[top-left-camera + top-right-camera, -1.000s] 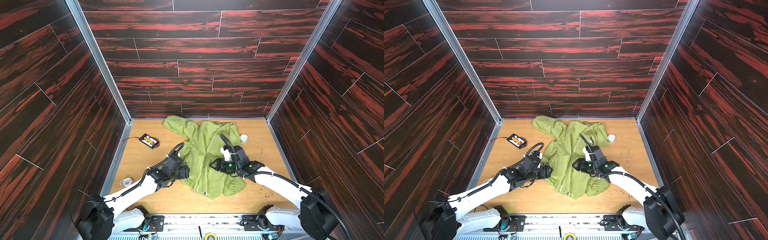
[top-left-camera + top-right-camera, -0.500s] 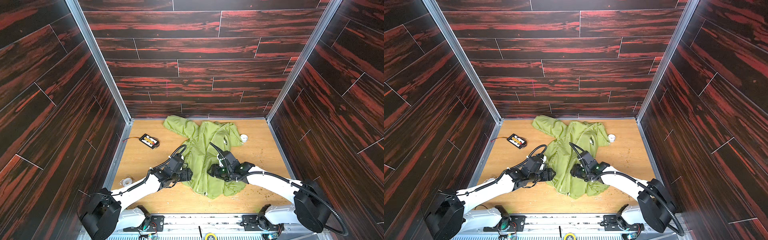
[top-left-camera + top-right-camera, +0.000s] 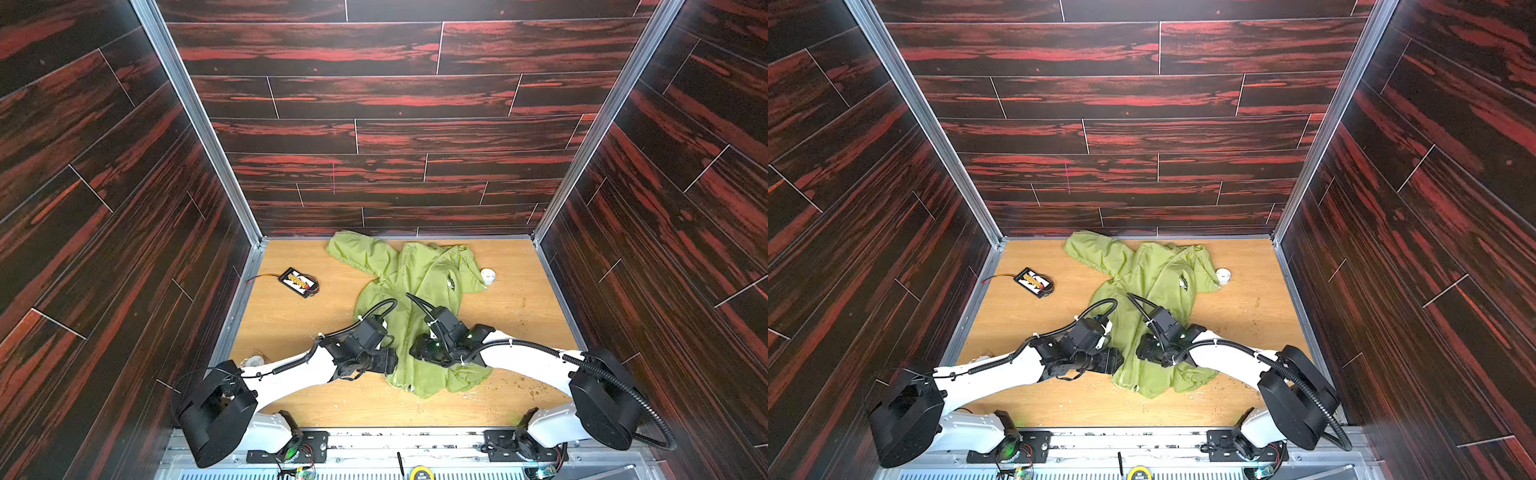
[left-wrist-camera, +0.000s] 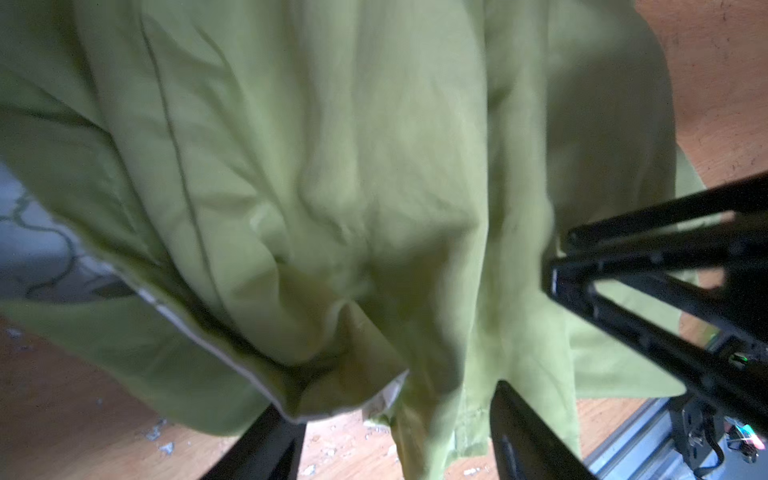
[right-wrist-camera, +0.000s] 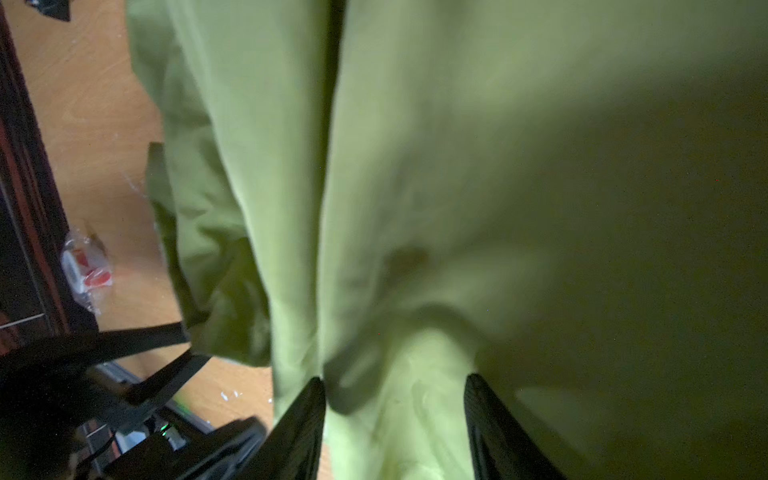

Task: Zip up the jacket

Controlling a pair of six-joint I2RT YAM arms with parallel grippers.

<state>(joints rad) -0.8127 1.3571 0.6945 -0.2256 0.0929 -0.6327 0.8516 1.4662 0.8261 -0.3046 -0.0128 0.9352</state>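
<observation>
Dark red-streaked panel walls (image 3: 395,137) box in a pale wooden worktop (image 3: 291,332). The jacket (image 3: 419,282) lies crumpled at its middle and back, collar toward the far wall and hem toward the robot's base, probably so the front closure runs straight away from both arms. The left arm (image 3: 291,370) and right arm (image 3: 523,357) reach low over the hem end from either side of that front line (image 3: 1144,299). This looks like setting up to find and steady the two bottom edges where a zipper has to be joined. In the left wrist view the jaws stand wide apart and clamp nothing, with the hem corner (image 4: 386,395) and a strip of white lining (image 4: 41,241) lying between and beside them. In the right wrist view the jaws are also parted, straddling a raised fold of green cloth (image 5: 399,374) without pinching it. Whether the zipper is joined anywhere is too blurred to tell. Off to the side sit a small black device with wires (image 3: 299,282), a white roll (image 3: 487,275) touching the jacket's sleeve, and the dark chest logo (image 3: 451,282).
</observation>
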